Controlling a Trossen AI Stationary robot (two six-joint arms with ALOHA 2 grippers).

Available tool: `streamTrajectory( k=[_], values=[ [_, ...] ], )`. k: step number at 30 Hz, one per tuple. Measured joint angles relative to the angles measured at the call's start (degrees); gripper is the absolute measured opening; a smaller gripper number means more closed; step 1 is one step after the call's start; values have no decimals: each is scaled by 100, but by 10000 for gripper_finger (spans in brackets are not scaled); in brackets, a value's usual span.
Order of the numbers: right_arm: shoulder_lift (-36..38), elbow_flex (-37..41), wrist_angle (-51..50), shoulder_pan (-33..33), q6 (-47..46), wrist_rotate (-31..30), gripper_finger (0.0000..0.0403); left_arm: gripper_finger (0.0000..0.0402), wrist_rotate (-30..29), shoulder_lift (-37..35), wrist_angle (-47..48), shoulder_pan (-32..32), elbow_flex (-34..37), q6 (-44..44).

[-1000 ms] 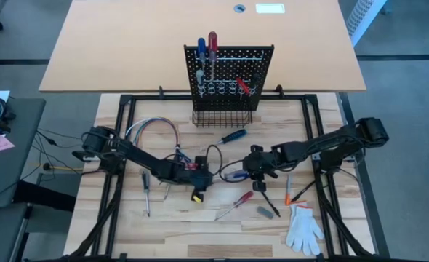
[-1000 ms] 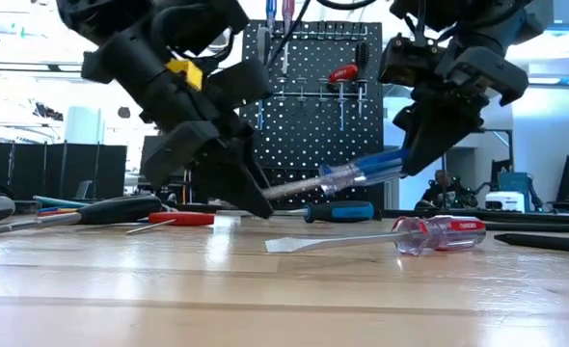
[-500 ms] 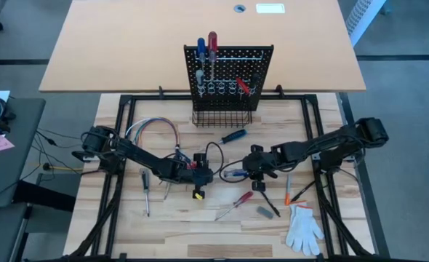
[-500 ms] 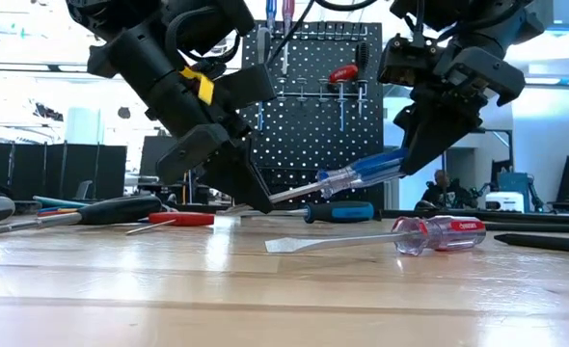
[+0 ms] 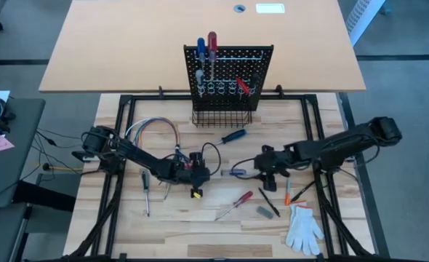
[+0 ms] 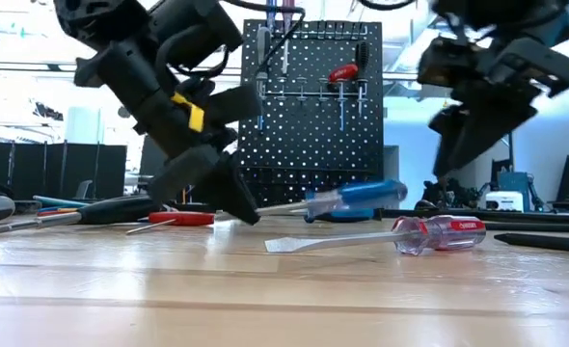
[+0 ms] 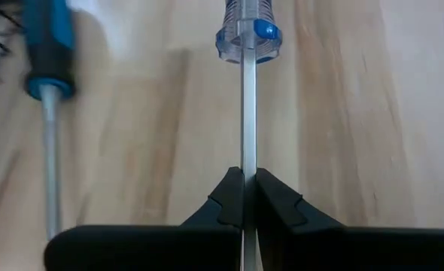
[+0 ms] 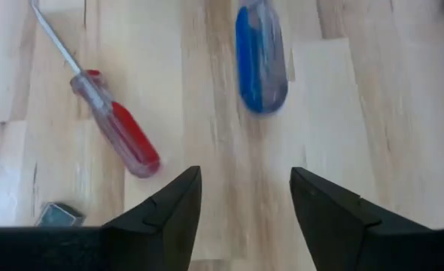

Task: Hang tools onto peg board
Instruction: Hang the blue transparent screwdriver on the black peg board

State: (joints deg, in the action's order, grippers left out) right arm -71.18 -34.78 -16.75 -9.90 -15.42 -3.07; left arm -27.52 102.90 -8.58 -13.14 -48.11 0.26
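My left gripper is shut on the thin metal shaft of a screwdriver with a clear and blue handle, at the middle of the table. My right gripper stands open just right of that handle, touching nothing. The black peg board stands upright at the far side. Several tools hang in its rings, and a wire basket sits at its base. My left gripper pinches the screwdriver's shaft between its two fingertips, toward the tip end. The fingers slant down from the table's left, and the shaft runs on ahead in line with them. The screwdriver lies nearly level, its handle a little above the tabletop.
Loose on the table lie a red-handled screwdriver, a blue-handled one near the basket, a small one at the left and orange tools at the right. There are also a white glove and a loop of coloured wires.
My right gripper has let go of the blue handle and drawn back toward the table's right edge. The screwdriver stays in my left gripper. Its handle end has sunk from a clear upward tilt to nearly level.
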Motion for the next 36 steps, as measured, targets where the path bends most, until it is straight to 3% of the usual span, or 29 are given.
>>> streamTrajectory(
  k=[4,8,14,17,22,28,36],
  values=[
    [222,922,1742,-350,-242,-543,214,4,-138,-474,-847,47,361,-58],
    [4,1639,4062,-673,-237,-1376,215,4,-127,-1008,-2376,191,762,75],
    [-667,1824,6206,-810,538,-1776,215,4,163,-1453,-4690,757,714,667],
    [-944,1802,6482,-753,719,-1777,215,3,465,-1469,-5121,1142,365,811],
    [-1253,1803,6515,-664,734,-1785,215,3,1198,-1294,-5000,1882,-618,698],
    [-1362,1803,6540,-646,739,-1783,215,3,1223,-1118,-4391,2457,-1731,300],
    [-1355,1803,6549,-646,846,-1772,215,4,782,-796,-4214,2847,-2338,-259]
  ],
)
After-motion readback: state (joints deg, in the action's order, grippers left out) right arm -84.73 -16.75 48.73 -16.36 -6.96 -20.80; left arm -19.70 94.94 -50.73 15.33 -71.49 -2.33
